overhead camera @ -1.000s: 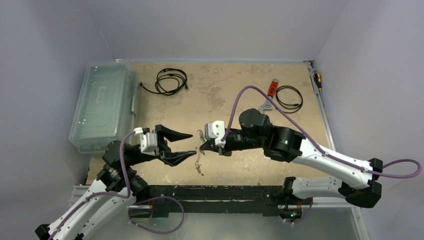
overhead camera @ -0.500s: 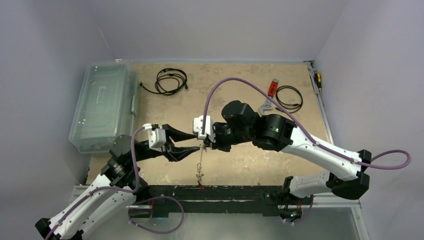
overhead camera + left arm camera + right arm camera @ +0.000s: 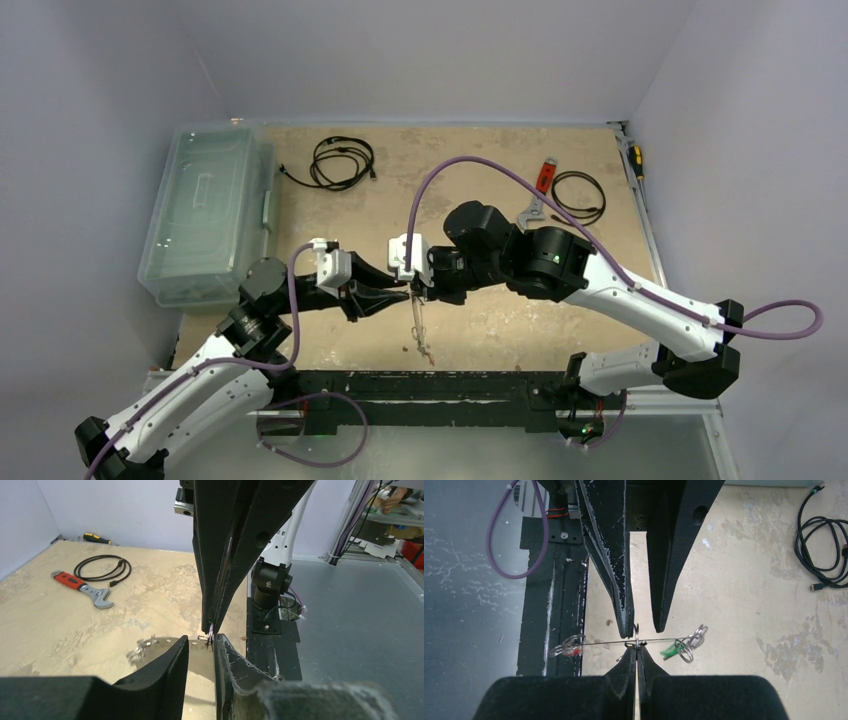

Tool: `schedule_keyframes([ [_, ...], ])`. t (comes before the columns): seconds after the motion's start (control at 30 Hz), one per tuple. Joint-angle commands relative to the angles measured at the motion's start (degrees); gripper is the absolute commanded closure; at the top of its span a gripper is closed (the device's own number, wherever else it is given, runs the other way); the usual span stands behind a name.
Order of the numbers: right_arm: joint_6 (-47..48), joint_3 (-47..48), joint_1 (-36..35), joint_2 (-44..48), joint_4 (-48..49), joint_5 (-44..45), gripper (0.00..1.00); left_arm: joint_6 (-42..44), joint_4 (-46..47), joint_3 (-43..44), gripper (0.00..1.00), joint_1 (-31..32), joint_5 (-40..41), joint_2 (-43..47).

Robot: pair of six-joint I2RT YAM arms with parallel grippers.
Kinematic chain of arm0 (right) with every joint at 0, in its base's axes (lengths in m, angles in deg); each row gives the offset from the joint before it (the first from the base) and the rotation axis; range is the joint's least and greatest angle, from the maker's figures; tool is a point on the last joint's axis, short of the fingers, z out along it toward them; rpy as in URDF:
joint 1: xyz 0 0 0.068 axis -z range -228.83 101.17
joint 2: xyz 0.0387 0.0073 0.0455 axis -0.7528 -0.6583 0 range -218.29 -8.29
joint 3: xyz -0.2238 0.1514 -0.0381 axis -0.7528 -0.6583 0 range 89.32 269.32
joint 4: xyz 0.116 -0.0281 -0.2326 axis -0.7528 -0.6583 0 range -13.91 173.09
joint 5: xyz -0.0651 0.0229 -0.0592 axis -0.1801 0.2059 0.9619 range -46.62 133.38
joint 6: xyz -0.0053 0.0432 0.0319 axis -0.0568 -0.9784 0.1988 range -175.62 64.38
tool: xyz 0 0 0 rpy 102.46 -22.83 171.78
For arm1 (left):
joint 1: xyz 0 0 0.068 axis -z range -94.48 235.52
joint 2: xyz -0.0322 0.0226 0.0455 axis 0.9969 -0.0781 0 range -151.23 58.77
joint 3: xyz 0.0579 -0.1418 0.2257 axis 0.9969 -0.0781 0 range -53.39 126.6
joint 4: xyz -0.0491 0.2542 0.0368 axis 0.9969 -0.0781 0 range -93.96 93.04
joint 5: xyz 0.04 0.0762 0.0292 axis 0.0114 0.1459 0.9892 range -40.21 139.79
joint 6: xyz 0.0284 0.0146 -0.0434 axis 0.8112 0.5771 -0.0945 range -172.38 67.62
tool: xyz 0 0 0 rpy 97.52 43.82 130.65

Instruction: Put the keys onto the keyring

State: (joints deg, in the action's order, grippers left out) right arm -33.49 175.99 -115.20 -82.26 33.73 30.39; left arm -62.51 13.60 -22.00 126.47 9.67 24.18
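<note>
Over the table (image 3: pixel 330 210), left end effector (image 3: pixel 642 629) has narrowed, not shut, around the keyring (image 3: pixel 604 643) that right end effector (image 3: pixel 636 652) pinches.

Over the last second left gripper (image 3: pixel 403 296) is sliding right toward right gripper (image 3: pixel 417 293), its jaws narrowing either side of the keyring (image 3: pixel 415 318). Right gripper is holding still. Hanging keys (image 3: pixel 425 350) are swinging rightward below the grip.

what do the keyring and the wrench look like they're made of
The keyring is thin grey wire with a bright glint, apparently bare metal. The wrench has a dull grey, metal-looking jaw and a glossy red handle grip, probably plastic or rubber; the view leaves that open.
</note>
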Motion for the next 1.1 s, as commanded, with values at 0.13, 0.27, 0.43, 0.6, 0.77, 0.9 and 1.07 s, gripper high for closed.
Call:
schedule_keyframes([
  [0.13, 1.06, 2.72, -0.34, 0.63, 2.12, -2.44, 1.0, -2.44, 4.99, 1.91, 0.82, 0.44, -2.63, -1.73],
  [0.27, 1.5, 2.76, -0.36, 1.41, 3.15, -2.48, 1.0, -2.46, 4.58, 1.7, 0.85, 0.52, -2.25, -2.47],
  [0.43, 1.77, 2.47, -0.39, 2.9, 4.59, -4.13, 1.0, -2.39, 3.78, 1.56, 0.85, 0.56, -1.89, -3.25],
  [0.6, 1.86, 2.39, -0.37, 2.47, 4.7, -4.84, 1.0, -2.97, 4.53, 1.5, 0.87, 0.67, -2.36, -3.64],
  [0.77, 2.03, 2.37, -0.37, 1.6, 4.71, -5.13, 1.0, -3.58, 5.33, 1.3, 1.0, 0.62, -2.92, -3.34],
  [0.9, 1.83, 1.25, -0.43, 2.85, 7.26, -2.94, 0.99, -3.67, 5.76, 1.44, 1.0, 0.63, -3.0, -1.43],
  [1.07, 0.32, -5.04, -0.38, 9.65, 16.22, 0.93, 0.49, -4.71, 7.2, 0.75, 1.0, 0.63, -1.08, 2.36],
])
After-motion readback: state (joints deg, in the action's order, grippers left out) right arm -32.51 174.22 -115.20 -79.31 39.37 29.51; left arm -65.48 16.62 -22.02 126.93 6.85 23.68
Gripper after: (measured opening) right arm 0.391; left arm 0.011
